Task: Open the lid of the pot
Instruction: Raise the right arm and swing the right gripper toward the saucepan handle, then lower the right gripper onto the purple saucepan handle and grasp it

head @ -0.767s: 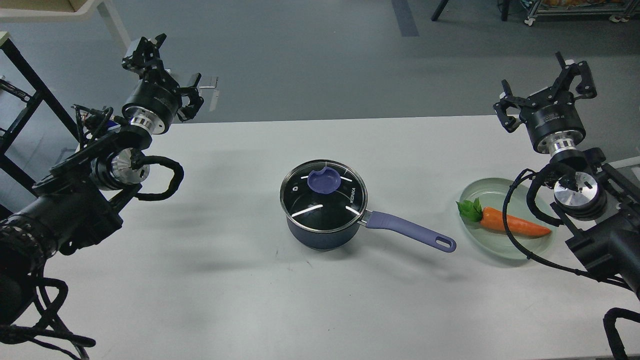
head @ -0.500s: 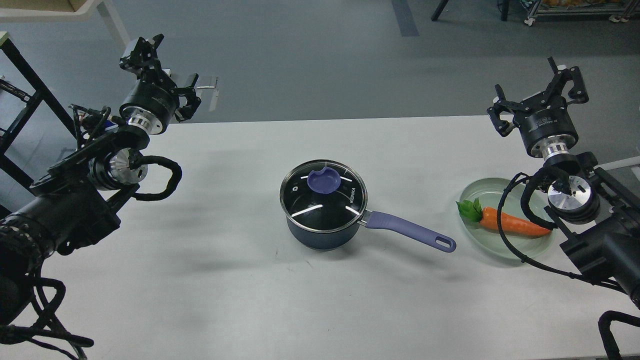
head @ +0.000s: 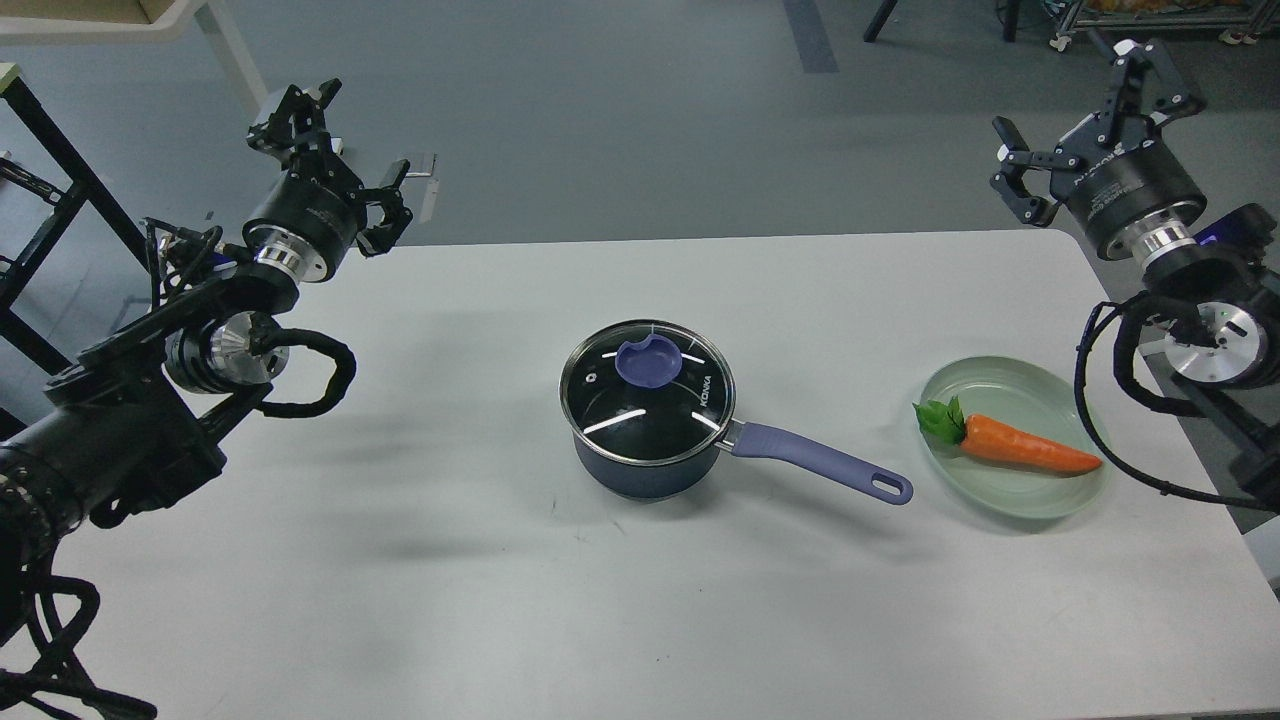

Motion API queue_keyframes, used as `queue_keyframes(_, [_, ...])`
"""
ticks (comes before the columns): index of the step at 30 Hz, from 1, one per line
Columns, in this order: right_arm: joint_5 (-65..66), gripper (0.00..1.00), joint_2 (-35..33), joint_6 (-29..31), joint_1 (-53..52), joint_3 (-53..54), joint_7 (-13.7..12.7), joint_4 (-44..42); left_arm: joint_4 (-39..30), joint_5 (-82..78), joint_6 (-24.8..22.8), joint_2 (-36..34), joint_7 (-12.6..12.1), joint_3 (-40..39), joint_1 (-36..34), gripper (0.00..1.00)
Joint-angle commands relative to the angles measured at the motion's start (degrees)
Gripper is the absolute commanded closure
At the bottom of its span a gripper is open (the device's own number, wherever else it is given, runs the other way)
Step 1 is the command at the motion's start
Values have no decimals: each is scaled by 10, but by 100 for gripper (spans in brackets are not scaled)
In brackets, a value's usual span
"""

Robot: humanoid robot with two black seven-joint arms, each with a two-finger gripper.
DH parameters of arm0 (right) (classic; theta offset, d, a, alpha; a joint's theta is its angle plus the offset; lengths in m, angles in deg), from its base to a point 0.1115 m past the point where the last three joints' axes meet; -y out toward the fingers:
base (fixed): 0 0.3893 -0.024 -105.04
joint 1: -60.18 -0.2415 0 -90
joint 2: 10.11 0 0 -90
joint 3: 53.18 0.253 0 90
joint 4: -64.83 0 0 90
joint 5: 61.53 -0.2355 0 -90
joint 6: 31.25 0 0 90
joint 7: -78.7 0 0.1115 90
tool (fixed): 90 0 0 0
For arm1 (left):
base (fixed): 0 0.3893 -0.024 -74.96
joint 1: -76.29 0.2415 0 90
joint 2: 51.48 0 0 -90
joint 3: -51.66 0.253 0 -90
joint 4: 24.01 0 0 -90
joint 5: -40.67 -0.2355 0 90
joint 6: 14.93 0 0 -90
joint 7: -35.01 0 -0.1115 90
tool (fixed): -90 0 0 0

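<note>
A dark blue pot [head: 640, 470] stands at the middle of the white table [head: 500, 600]. Its glass lid [head: 646, 392] sits closed on it, with a purple knob [head: 648, 361] on top. The purple pot handle [head: 820, 468] points to the right. My left gripper [head: 335, 150] is open and empty, raised past the table's far left edge, far from the pot. My right gripper [head: 1090, 110] is open and empty, raised past the far right corner, also far from the pot.
A pale green plate [head: 1030, 500] with a toy carrot [head: 1010, 447] lies right of the pot handle's tip. A black frame [head: 50, 170] stands at the left beyond the table. Grey floor lies behind the table.
</note>
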Motion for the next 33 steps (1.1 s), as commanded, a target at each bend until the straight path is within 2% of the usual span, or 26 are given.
queue_keyframes(1, [91, 0, -49, -18, -44, -60, 0, 55, -15, -3, -1, -13, -6, 1, 2, 1])
queue_keyframes(7, [286, 0, -90, -21, -102, -140, 0, 125, -24, -3, -1, -33, -12, 36, 2, 1])
queue_keyframes(11, [430, 0, -92, -28, -188, -259, 0, 151, -57, -3, -1, -57, -10, 53, 4, 1])
queue_keyframes(17, [618, 0, -59, -53, -331, -456, 1, 207, -63, -6, -3, -65, -10, 54, 7, 1])
queue_keyframes(25, [780, 0, -55, -53, -370, -574, 1, 255, -64, -52, -26, -59, -9, 53, 6, 1])
queue_keyframes(33, [803, 8, -6, -92, -363, -663, 1, 242, -64, -53, -29, -55, -4, 53, 3, 1])
